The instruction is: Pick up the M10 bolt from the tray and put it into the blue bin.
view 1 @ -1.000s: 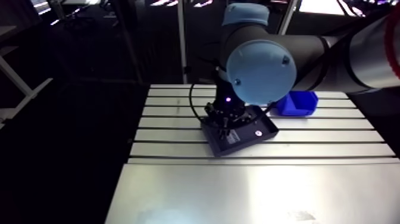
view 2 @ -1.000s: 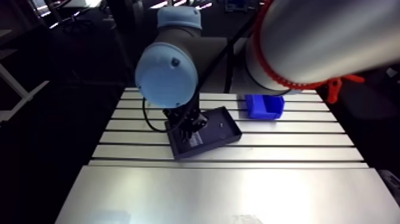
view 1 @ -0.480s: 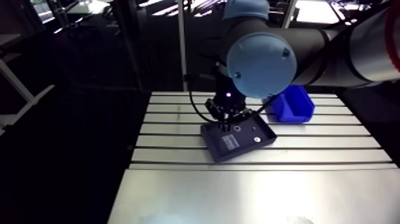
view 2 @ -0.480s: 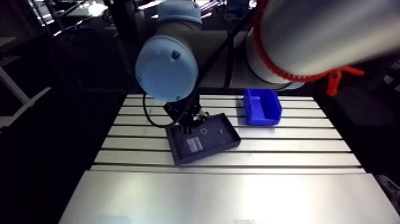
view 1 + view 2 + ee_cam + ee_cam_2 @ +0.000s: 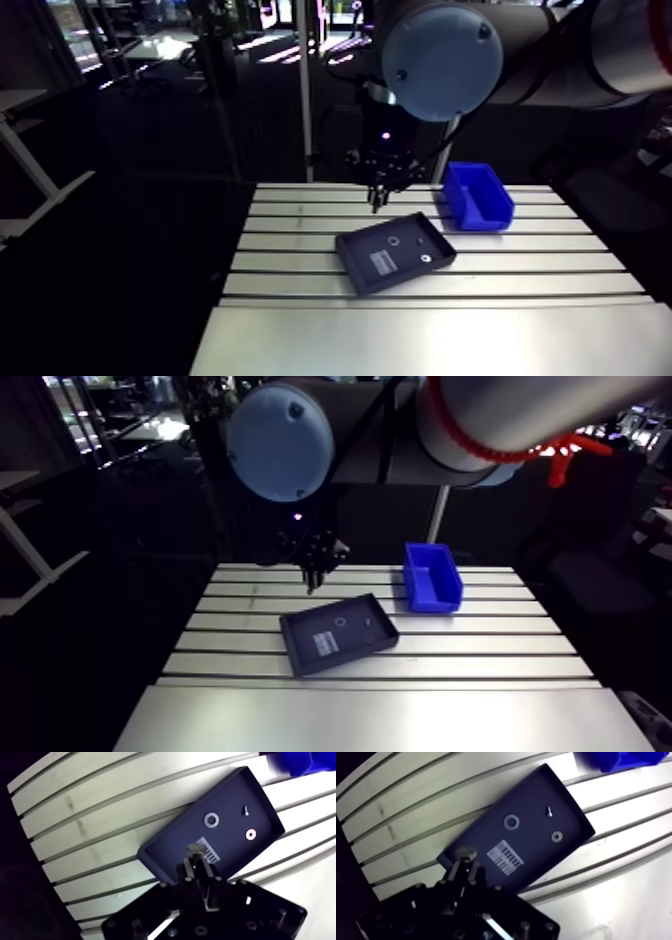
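The black two-finger gripper squeezes the grey metal hex-head bolt, up in the air above the flat dark tray (the blue plastic bin sits near it).

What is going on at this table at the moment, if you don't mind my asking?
The robot arm's hand is shut on the M10 bolt and holds it in the air above the black tray on the slotted table. A large washer, a smaller washer and a small screw lie in the tray. The blue bin stands beside the tray, and the bolt is not yet in it.
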Available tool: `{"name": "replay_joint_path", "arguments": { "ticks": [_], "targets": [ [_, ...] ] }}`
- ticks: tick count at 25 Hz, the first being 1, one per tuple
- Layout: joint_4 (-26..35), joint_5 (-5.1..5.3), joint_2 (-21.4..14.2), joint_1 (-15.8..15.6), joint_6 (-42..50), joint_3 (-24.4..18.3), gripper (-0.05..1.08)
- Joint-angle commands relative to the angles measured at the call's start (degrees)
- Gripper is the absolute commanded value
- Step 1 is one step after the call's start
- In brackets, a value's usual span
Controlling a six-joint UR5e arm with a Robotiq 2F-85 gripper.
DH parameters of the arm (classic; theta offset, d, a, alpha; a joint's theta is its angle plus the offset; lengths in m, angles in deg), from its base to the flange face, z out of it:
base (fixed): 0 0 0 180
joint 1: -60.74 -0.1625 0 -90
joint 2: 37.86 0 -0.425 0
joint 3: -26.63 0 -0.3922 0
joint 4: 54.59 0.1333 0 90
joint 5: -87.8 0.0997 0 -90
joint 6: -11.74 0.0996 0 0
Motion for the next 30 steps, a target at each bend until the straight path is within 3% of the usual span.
{"name": "replay_joint_path", "arguments": {
  "ticks": [1,7,12,16,19,30],
  "targets": [
    [5.88,-0.13,-1.41,0.28,-0.56,-4.87,0.99],
    [13.79,-0.13,-1.67,0.81,-4.08,-11.02,0.99],
    [15.20,0.13,-1.67,1.51,-7.51,-13.83,0.99],
    [19.94,0.22,-1.67,2.04,-12.43,-17.00,0.99],
    [20.12,0.40,-1.67,4.15,-15.51,-17.61,0.99],
    [20.47,0.75,-1.14,7.40,-23.33,-20.95,0.99]
  ]
}}
